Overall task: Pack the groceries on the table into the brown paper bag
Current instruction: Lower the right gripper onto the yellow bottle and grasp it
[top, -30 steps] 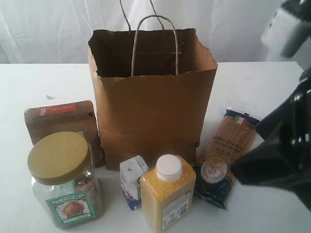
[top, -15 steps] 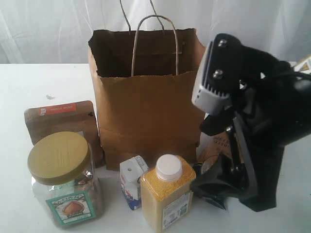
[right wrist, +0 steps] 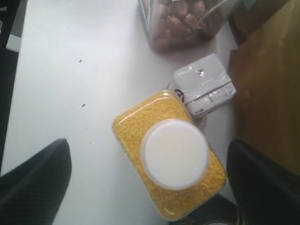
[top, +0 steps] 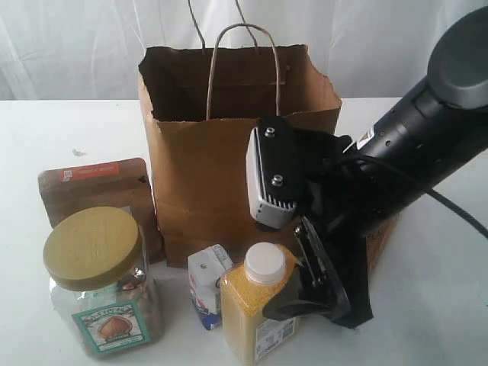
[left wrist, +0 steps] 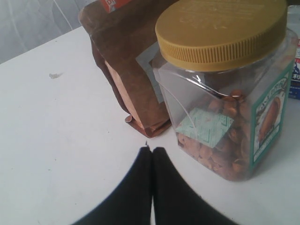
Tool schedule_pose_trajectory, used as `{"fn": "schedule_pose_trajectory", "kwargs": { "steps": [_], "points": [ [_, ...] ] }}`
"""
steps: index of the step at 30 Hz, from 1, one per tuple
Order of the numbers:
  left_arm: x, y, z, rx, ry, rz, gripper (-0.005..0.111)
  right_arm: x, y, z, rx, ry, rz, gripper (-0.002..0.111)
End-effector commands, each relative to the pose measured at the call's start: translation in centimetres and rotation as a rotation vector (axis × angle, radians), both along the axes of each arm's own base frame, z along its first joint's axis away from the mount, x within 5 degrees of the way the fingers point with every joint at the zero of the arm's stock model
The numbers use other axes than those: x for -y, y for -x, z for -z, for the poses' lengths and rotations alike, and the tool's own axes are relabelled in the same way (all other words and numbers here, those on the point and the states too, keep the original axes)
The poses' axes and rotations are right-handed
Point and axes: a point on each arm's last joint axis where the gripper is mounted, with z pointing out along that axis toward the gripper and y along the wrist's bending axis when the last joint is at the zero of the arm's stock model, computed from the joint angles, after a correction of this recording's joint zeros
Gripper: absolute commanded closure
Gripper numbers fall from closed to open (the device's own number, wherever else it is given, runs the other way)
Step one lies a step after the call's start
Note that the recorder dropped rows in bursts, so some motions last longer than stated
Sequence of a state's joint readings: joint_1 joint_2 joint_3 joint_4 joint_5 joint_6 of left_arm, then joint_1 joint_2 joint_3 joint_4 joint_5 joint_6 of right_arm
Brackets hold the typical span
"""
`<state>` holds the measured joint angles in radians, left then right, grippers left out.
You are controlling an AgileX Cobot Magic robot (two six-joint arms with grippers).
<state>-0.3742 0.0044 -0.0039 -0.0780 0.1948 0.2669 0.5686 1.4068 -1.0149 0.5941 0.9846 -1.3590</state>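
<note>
The brown paper bag [top: 229, 168] stands open at the middle of the table [top: 427, 305]. In front of it stand the tan-lidded nut jar [top: 99, 282], the small white-blue carton [top: 207, 284] and the yellow white-capped bottle [top: 263, 305]. The kraft pouch [top: 91, 191] leans behind the jar. My right gripper [right wrist: 147, 152] hangs open just above the bottle [right wrist: 171, 154], one finger on each side, touching nothing. My left gripper [left wrist: 152, 151] is shut and empty, low over the table just in front of the nut jar [left wrist: 225, 89] and pouch [left wrist: 126, 56]. The spaghetti pack [top: 383, 240] shows only as a sliver behind the right arm.
The right arm [top: 396, 152] reaches in from the upper right and covers the table to the right of the bag. The carton [right wrist: 204, 84] sits close beside the bottle, and the bag's wall [right wrist: 267, 93] is right next to one finger. A white curtain hangs behind the table.
The right arm has swung in from the right edge to above the yellow bottle, and its jaws have spread wider. The groceries and the bag have not moved.
</note>
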Motion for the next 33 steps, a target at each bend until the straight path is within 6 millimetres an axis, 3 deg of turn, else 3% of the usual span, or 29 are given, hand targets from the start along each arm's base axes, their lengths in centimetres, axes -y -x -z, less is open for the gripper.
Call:
{"fn": "schedule_pose_trajectory", "kwargs": {
  "steps": [1,10,15,20,25,29,33],
  "points": [
    [0.0,0.0,0.1,0.000,0.003,-0.003,0.107,-0.4,-0.7,1.0,0.008,0.008,-0.009,0.026],
    [0.0,0.0,0.1,0.000,0.003,-0.003,0.107,-1.2,-1.9,4.6,-0.102,0.075,-0.031,0.030],
    [0.0,0.0,0.1,0.000,0.003,-0.003,0.107,-1.4,-1.9,5.5,-0.155,0.099,-0.041,0.034],
    [0.0,0.0,0.1,0.000,0.003,-0.003,0.107,-1.3,-1.7,5.7,-0.239,0.118,0.018,0.055],
    [0.0,0.0,0.1,0.000,0.003,-0.003,0.107,-1.3,-1.7,5.8,-0.349,0.137,0.199,0.075],
    [0.0,0.0,0.1,0.000,0.003,-0.003,0.107,-1.2,-1.5,5.7,-0.417,0.155,0.271,0.104],
    [0.0,0.0,0.1,0.000,0.003,-0.003,0.107,-1.2,-1.2,5.5,-0.464,0.169,0.303,0.108]
  ]
}}
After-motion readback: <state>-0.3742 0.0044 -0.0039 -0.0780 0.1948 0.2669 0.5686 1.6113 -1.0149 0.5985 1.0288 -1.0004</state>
